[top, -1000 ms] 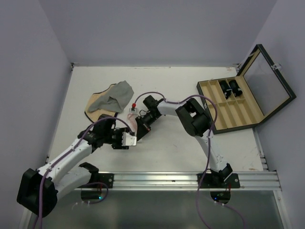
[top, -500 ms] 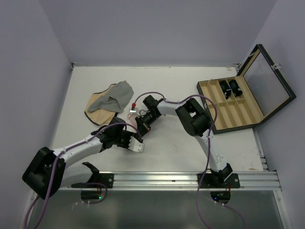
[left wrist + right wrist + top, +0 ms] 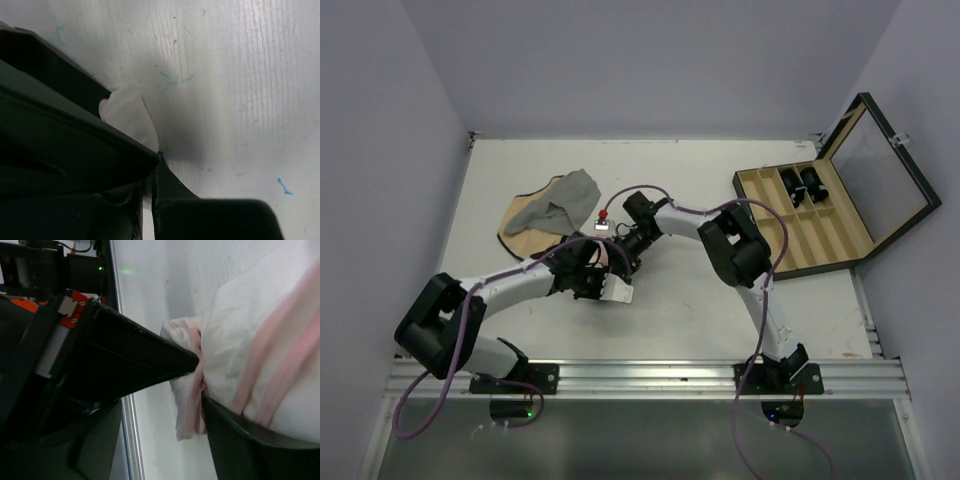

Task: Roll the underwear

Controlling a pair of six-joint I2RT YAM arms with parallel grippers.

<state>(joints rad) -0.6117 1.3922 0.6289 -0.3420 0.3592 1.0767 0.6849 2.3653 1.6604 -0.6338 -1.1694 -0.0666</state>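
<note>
White table (image 3: 690, 310) with lavender walls (image 3: 650, 60) around it, and a few teal pen marks on the surface in my left wrist feed. Nearest me is the metal rail (image 3: 650, 375) with both arm bases bolted on.

The left gripper (image 3: 157, 155) is down low just left of centre. Its fingers are pressed together, pinching a fold of the underwear (image 3: 240, 340), and a flap of white sticks out beside the tips. The garment's bunched on the table right where the two arms meet, so my overhead cam barely shows it.

Just behind, the right gripper (image 3: 200, 382) has its fingers parted. The pink-trimmed bunched edge sits between them, touching both.

Further back on the left, a grey cloth (image 3: 575, 195) lies partly over a tan cloth (image 3: 525, 228). Far right there's an open wooden case (image 3: 830, 235) with dark items (image 3: 802, 183) in its back compartments.
</note>
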